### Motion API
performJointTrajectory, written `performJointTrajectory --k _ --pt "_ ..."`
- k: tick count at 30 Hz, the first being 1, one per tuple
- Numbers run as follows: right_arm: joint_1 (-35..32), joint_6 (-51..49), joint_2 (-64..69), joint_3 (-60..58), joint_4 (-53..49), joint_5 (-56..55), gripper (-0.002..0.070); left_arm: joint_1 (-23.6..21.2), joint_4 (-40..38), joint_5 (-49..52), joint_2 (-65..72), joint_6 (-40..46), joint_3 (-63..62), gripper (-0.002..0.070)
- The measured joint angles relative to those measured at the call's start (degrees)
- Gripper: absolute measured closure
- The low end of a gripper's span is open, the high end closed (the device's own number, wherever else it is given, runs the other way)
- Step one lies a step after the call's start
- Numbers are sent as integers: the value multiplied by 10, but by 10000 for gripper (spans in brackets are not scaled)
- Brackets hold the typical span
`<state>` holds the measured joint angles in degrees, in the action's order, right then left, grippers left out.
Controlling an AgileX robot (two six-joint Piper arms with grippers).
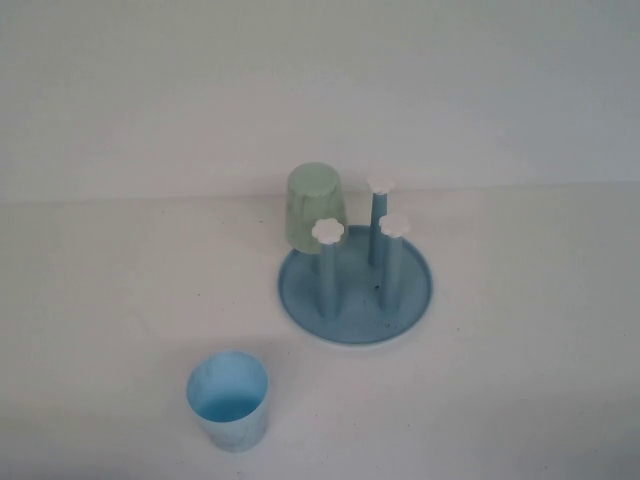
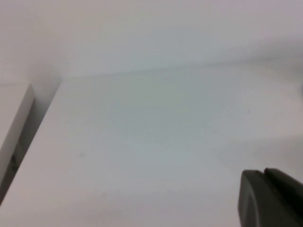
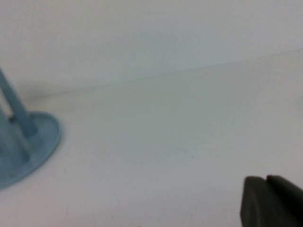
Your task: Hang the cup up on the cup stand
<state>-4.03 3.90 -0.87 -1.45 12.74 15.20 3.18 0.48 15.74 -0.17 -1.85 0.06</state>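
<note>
Small light blue plastic cup (image 1: 228,402) stands upright, mouth up, on the white tabletop (image 1: 100,300), left and nearer than the blue pegged cup stand (image 1: 357,290). Left gripper (image 2: 272,198) and right gripper (image 3: 272,201) both moving, fingers closed, empty; the left looks closer.

Open table (image 1: 110,300) surrounds the cup (image 1: 228,400); a green cup (image 1: 316,207) covers 1 stand (image 1: 356,290) peg.

Pale green cup (image 1: 317,206): small, tapered, no handle; inverted, mouth down, raised at rear left of blue rack; faint mottled pattern on side.
Table (image 1: 120,300): white, plain, matte surface.
Wall (image 1: 300,80): white, plain, meets table along rear edge.
</note>
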Motion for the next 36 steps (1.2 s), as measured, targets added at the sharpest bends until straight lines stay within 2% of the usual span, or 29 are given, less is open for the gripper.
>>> performJointTrajectory --k 1,12,16,20,26,29,32,36 --pt "0 0 0 0 11 -13 657 0 -12 -10 0 -2 0 676" --pt "0 -1 0 0 99 -230 671 0 -136 -139 0 -32 0 676" --pt "0 -35 0 0 118 -321 672 0 -304 -172 0 -129 0 676" --pt "0 -66 0 0 119 -373 673 0 -443 -182 0 -171 0 676" --pt "0 -103 0 0 110 -416 673 0 -472 -186 0 -172 0 676" --pt "0 -170 0 1 45 -414 673 0 -517 -195 0 -183 -1 676" --pt "0 -263 0 35 -96 -394 673 0 -572 -185 0 -187 -1 676" --pt "0 -433 0 116 -286 -338 673 0 -575 -151 0 -149 -1 676"
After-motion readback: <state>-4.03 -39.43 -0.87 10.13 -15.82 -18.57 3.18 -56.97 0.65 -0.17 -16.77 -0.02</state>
